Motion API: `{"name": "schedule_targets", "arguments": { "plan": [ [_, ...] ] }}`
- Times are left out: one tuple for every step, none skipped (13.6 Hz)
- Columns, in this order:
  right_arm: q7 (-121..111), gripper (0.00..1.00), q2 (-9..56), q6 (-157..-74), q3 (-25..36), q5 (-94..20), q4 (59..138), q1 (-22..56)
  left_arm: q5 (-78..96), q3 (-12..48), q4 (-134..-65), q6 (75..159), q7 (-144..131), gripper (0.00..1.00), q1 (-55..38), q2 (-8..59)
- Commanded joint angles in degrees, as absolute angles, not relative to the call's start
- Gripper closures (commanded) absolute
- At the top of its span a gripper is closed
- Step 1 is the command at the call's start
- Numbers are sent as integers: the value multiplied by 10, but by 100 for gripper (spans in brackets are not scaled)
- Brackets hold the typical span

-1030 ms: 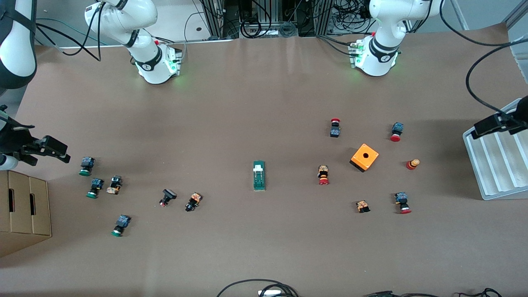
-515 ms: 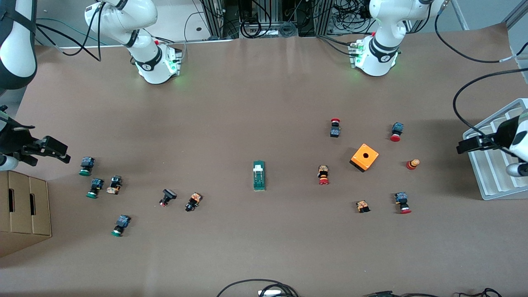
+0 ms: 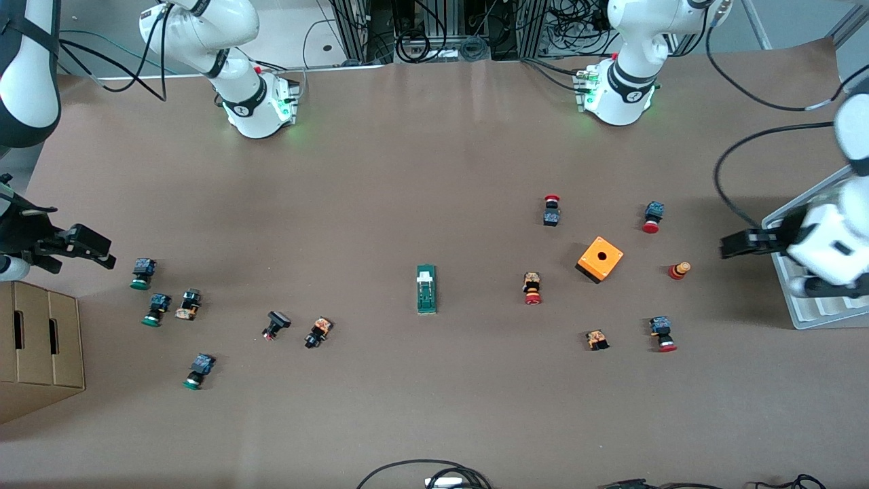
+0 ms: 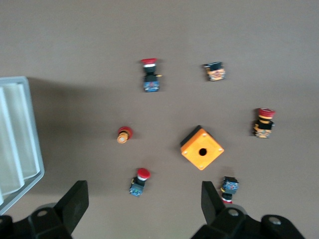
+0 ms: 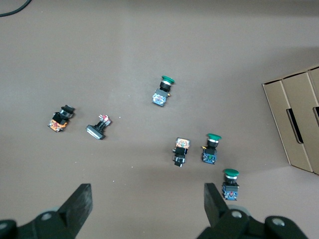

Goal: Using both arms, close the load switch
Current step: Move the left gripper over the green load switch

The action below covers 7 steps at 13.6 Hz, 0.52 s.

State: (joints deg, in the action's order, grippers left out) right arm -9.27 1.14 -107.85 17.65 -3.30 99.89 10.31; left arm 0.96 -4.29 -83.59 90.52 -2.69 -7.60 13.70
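Observation:
The load switch, a narrow green block with a white handle piece, lies flat in the middle of the table; neither wrist view shows it. My left gripper is open and empty, up over the table between the white tray and a red-and-orange button. In the left wrist view its open gripper hangs over a red-capped button. My right gripper is open and empty, waiting over the right arm's end of the table beside a green-capped button. It also shows open in the right wrist view.
An orange cube box with a round hole stands among several red-capped buttons; it also shows in the left wrist view. A white ridged tray lies at the left arm's end. A cardboard box stands at the right arm's end.
My left arm has swung from over the white tray toward the table's middle, its gripper now past the tray's edge. The right arm and the load switch have not moved.

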Motion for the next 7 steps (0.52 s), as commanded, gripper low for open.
{"name": "schedule_targets", "arguments": {
  "plan": [
    [-97, 0, 15, -1082, 178, -17, 994, 103, 5, -47, -824, 916, -91, 0, -133, 140],
    [-97, 0, 16, -1082, 178, -17, 994, 103, 5, -47, -824, 929, -128, 0, -154, 140],
    [-97, 0, 16, -1082, 178, -17, 994, 103, 6, -47, -825, 946, -161, 0, -172, 141],
    [-97, 0, 16, -1082, 178, -17, 994, 103, 7, -46, -825, 960, -192, 0, -188, 141],
    [-97, 0, 16, -1082, 178, -17, 994, 103, 14, -46, -824, 972, -233, 0, -206, 145],
    [-97, 0, 16, -1082, 178, -17, 994, 102, 12, -46, -824, 989, -271, 0, -220, 149],
    [-97, 0, 16, -1082, 179, -17, 994, 102, 12, -46, -826, 1015, -294, 0, -229, 153]
  ]
}}
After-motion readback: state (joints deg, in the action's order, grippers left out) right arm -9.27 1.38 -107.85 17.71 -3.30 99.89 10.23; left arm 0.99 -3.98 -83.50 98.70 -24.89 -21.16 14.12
